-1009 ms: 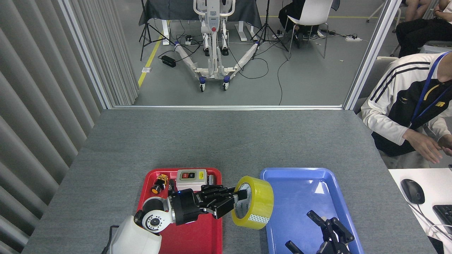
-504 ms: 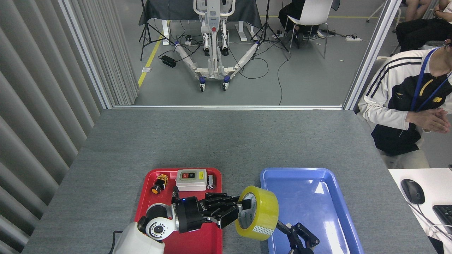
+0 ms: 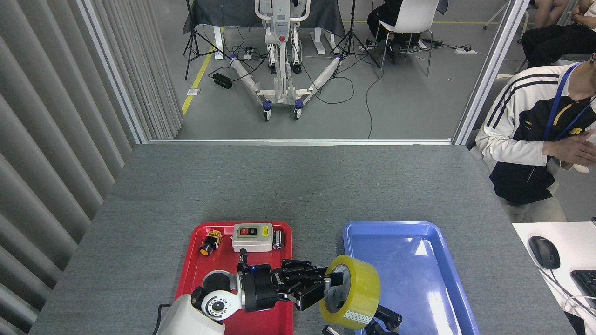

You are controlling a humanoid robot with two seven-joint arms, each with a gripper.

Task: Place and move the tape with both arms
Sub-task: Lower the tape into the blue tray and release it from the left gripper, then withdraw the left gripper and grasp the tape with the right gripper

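Note:
The tape (image 3: pixel 357 288), a wide yellow roll with a white core, hangs tilted on its side over the gap between the red tray (image 3: pixel 188 274) and the blue tray (image 3: pixel 419 279). My left gripper (image 3: pixel 331 287) reaches in from the left and is shut on the roll's wall, with one finger inside the core. My right gripper (image 3: pixel 379 324) shows only partly at the bottom edge, just below the roll. Its dark fingers stand spread on either side of the roll's underside, and the rest of it is hidden.
The red tray holds a grey switch box (image 3: pixel 252 236), a small orange and yellow push button (image 3: pixel 209 242) and a small metal cylinder (image 3: pixel 278 239). A seated person (image 3: pixel 535 139) is at the table's right edge. A mouse (image 3: pixel 542 251) lies on a white desk.
My left gripper has carried the tape to the right and down, toward the blue tray's near left corner. My right gripper has moved left and down, under the roll.

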